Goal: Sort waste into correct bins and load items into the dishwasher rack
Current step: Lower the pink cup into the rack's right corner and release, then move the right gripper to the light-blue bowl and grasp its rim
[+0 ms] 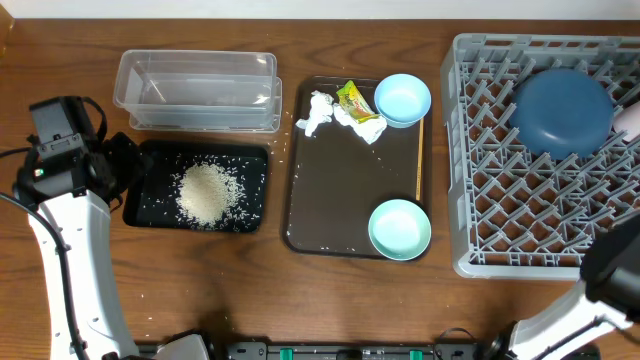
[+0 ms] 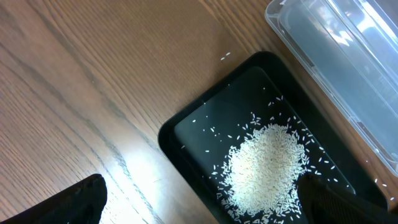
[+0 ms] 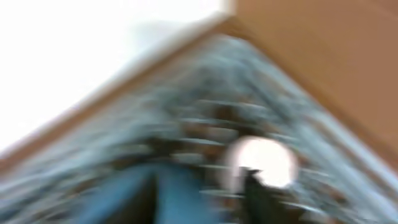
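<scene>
Wooden tabletop holds the brown tray (image 1: pixel 340 190) whose upper-centre crumpled tissues (image 1: pixel 318 113), light and soft, you pinch by a raised fold; left gripper (image 2: pixel 205 208) gapes wide, while blur hides the right gripper (image 3: pixel 199 199) spread.

My left arm (image 1: pixel 62 262) rises from the near left corner, with its wrist bent inward. My left gripper (image 2: pixel 208 205) points down, its 2 fingers (image 2: pixel 74 202) spread wide and holding nothing. My right arm (image 1: pixel 612 275) stands at the near right. My right gripper (image 3: pixel 199 196) is badly blurred, so I can't make out how it is set.
</scene>
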You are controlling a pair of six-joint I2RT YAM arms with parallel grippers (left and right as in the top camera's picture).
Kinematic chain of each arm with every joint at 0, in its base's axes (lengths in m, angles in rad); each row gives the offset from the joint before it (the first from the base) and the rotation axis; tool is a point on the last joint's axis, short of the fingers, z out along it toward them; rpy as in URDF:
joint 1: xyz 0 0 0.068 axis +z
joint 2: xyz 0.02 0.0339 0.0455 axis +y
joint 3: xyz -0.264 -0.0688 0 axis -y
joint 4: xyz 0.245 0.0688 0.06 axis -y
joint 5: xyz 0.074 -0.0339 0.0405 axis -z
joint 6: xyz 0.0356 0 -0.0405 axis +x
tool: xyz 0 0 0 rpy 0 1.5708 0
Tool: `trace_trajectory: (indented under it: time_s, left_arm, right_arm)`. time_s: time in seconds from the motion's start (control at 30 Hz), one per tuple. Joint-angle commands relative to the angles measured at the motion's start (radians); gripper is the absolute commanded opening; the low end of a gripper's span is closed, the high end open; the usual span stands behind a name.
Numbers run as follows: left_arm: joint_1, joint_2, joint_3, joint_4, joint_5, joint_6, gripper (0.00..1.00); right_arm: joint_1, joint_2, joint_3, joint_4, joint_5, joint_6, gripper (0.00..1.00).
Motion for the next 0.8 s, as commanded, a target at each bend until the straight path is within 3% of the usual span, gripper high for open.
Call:
trace_trajectory:
  time_s: [0.0, 0.1, 0.17, 0.3, 0.57, 0.77]
  left_arm:
    - [0.004, -0.005, 0.020, -0.004, -0.012, -0.002, 1.00]
    - [0.004, -0.005, 0.020, -0.004, -0.012, -0.002, 1.00]
    - [0.004, -0.005, 0.020, -0.004, -0.012, -0.002, 1.00]
    - [0.004, -0.005, 0.020, -0.004, -0.012, -0.002, 1.00]
    - [0.004, -0.005, 0.020, -0.004, -0.012, -0.002, 1.00]
    - [0.004, -0.005, 0.020, -0.004, -0.012, -0.002, 1.00]
  right_arm:
    - [0.040, -0.084, 0.002, 0.014, -0.603, -0.005, 0.96]
    - [0.098, -0.096, 0.002, 0.090, -0.828, -0.006, 0.96]
    - [0.163, -0.095, 0.002, 0.092, -0.800, -0.042, 0.94]
    - [0.330, -0.080, 0.002, -0.005, -0.545, -0.248, 0.89]
    - [0.687, 0.068, 0.002, -0.102, 0.076, -0.436, 0.97]
    - [0.804, 0.185, 0.002, -0.130, 0.129, -0.477, 0.97]
